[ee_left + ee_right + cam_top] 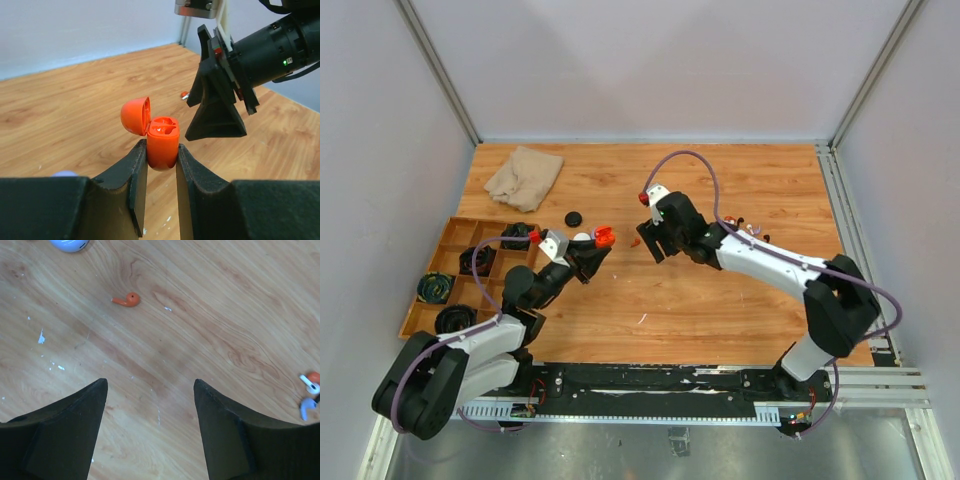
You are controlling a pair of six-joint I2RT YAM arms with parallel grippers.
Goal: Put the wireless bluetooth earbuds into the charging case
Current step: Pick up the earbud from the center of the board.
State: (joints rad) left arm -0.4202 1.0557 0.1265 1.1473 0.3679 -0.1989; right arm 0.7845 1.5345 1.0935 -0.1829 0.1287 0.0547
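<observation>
Zero buds are seated so far, by my reading: the orange charging case [162, 140] stands upright with its lid flipped back, and both sockets look empty from the left wrist view. My left hand [161, 150] is clamped on the lower body of the case and holds it above the counter [720, 300], left of the middle. My right hand [150, 382] has its fingers apart and carries nothing. It hangs over bare wood just beside the case, fingers pointing down.

The matching orange bud [126, 300] lies loose on the counter ahead of the right hand, flat on its side and well apart from either finger. A few more buds [309, 390], white, orange and lilac, lie huddled at the right edge of the right wrist view. So the whole job is left: pick up a bud, carry it over, seat it, then repeat.

Room is fair. The wood around the orange bud is bare, so fingers can come down on either side of it. A pale lilac round thing [70, 244] sits beyond it, near but not touching. The tightest spot, I judge, is between the two hands, which are close together. The compartment tray [458, 232] sits along the counter's left edge and a cloth [525, 175] lies at the far left corner, both well apart from the work.
</observation>
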